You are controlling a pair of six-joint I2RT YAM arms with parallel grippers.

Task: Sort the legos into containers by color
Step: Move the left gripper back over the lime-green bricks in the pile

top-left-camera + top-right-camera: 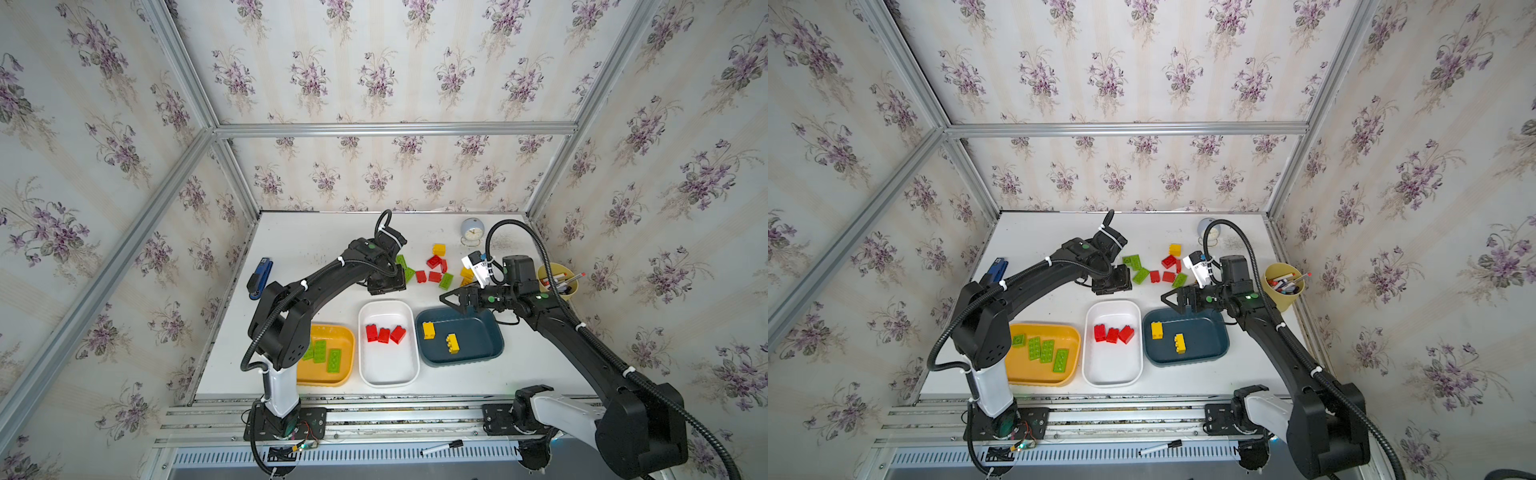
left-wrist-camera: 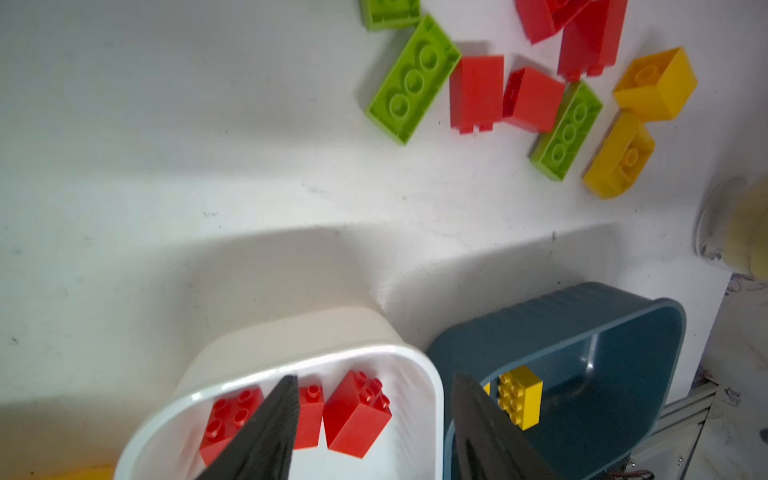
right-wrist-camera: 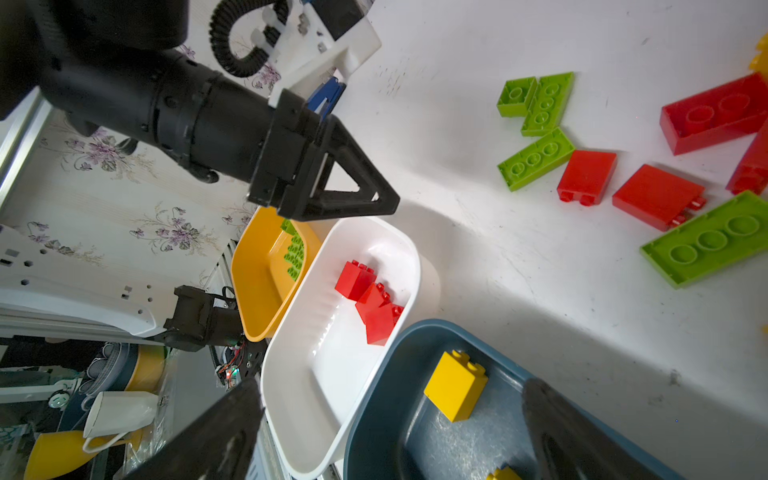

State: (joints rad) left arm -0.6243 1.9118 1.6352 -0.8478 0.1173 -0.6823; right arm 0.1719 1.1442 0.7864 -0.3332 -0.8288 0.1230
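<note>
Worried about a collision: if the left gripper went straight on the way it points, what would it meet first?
Probably the white tray, at its back rim near the teal tray. The left gripper points steeply down there; depth is unclear, so bare table is possible.

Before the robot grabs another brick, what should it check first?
1. Left tool empty: ok, open, nothing between its fingers.
2. Right tool empty: ok, wide open, holding nothing.
3. Colors kept apart: ok; green bricks in the orange tray, red bricks in the white tray, yellow bricks in the blue tray.
4. Room in every tray: ok.
5. Sorting finished: not ok; loose bricks of all three colors lie on the table.
6. Loose bricks easy to pinch: probably not ok; several touch each other.
</note>
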